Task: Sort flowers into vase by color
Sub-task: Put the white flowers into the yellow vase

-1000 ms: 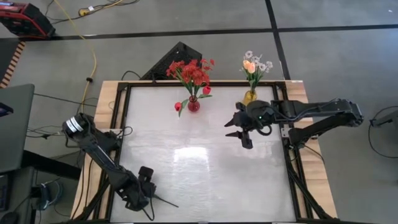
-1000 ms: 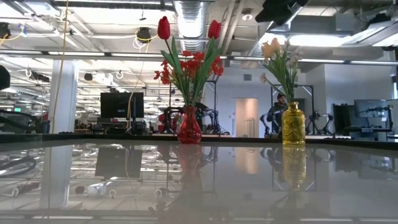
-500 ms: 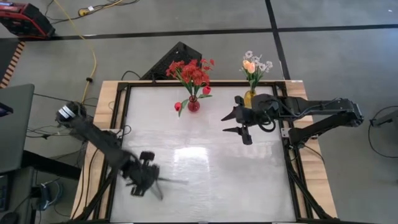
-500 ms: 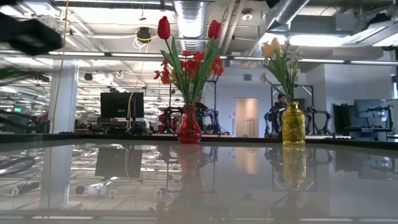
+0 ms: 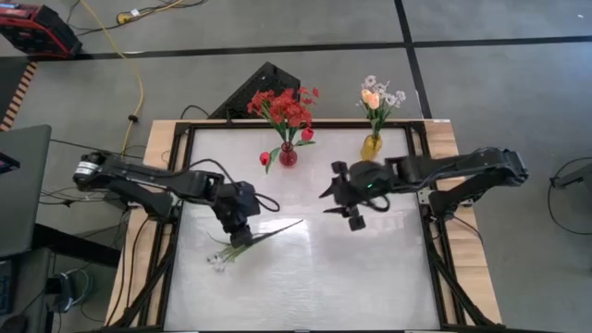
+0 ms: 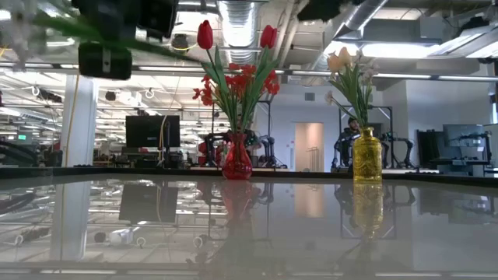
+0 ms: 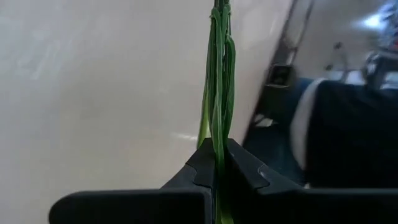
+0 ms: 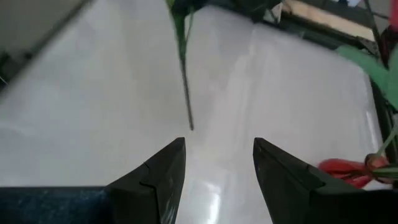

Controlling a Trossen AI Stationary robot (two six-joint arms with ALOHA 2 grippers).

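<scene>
My left gripper [image 5: 238, 239] hangs over the table's left middle, shut on a white-blossom flower [image 5: 219, 261] whose thin green stem [image 5: 277, 228] runs toward the table's right. My right gripper [image 5: 328, 202] stands open right of the middle, its fingers pointing at the stem's free end [image 8: 189, 124] without touching it. At the far edge a red vase [image 5: 288, 155] holds red flowers [image 5: 282, 106]. Beside it a yellow vase [image 5: 371, 145] holds cream and white flowers [image 5: 375, 97]. One red tulip [image 5: 266, 158] droops left of the red vase. My left gripper pinches the green stem [image 7: 217, 163] between its two fingers, closer to the blossom end than to the free end. The fingers come slanting down from above and lie across the stem. The flower is lifted clear of the table and lies nearly level, with its blossoms toward the near left.
A black frame rail [image 5: 180, 213] and wooden boards [image 5: 153, 148] border the white tabletop [image 5: 351, 268]. Both vases stand well apart at the far edge. The near half of the table is bare. In the low view a person [image 6: 348, 140] sits far behind the yellow vase.
My left gripper has swung from the near left corner up and toward the table's middle, carrying the white-blossom flower off the table; the stem now points right. My right gripper has moved a little toward the table's left and near edge, nearer the stem's free end.
</scene>
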